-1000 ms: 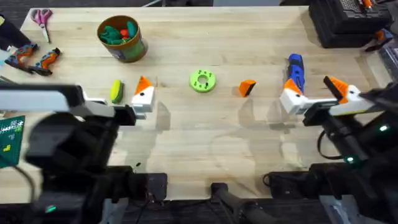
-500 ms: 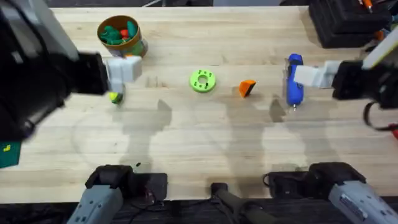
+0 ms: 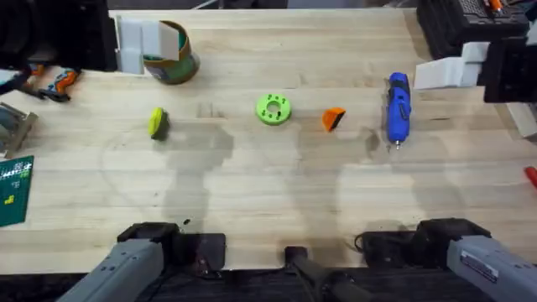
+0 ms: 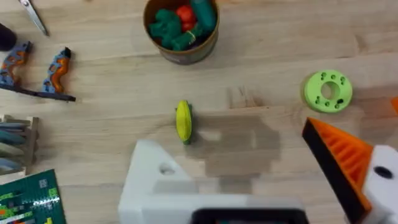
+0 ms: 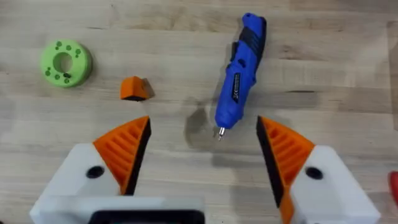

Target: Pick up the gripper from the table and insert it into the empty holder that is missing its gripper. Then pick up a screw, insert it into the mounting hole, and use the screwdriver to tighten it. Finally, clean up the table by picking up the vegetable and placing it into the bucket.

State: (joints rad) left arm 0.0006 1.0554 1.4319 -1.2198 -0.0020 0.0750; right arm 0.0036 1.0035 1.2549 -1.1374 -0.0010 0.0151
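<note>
The loose orange gripper (image 3: 333, 118) (image 5: 135, 88) lies on the table between the green ring and the blue screwdriver (image 3: 397, 107) (image 5: 239, 79). My left gripper (image 3: 143, 42) (image 4: 230, 140) hovers open at the far left, partly covering the bucket (image 3: 180, 65) (image 4: 186, 55). One of its fingers is a bare white holder (image 4: 155, 180); the other carries an orange pad. The yellow-green vegetable (image 3: 157, 122) (image 4: 183, 121) lies below the bucket. My right gripper (image 3: 445, 74) (image 5: 202, 149) stands open, high to the right of the screwdriver. A screw is out of view.
A green ring with holes (image 3: 273, 109) (image 4: 328, 91) (image 5: 66, 62) sits mid-table. Orange-handled pliers (image 3: 50, 80) (image 4: 37, 71), scissors (image 4: 31, 15) and a green board (image 3: 13, 189) occupy the left edge. A black case (image 3: 461, 25) fills the far right corner.
Both arms have swung up and away from the near side. The left gripper went from beside the vegetable to over the bucket; the right gripper moved off to the far right.
</note>
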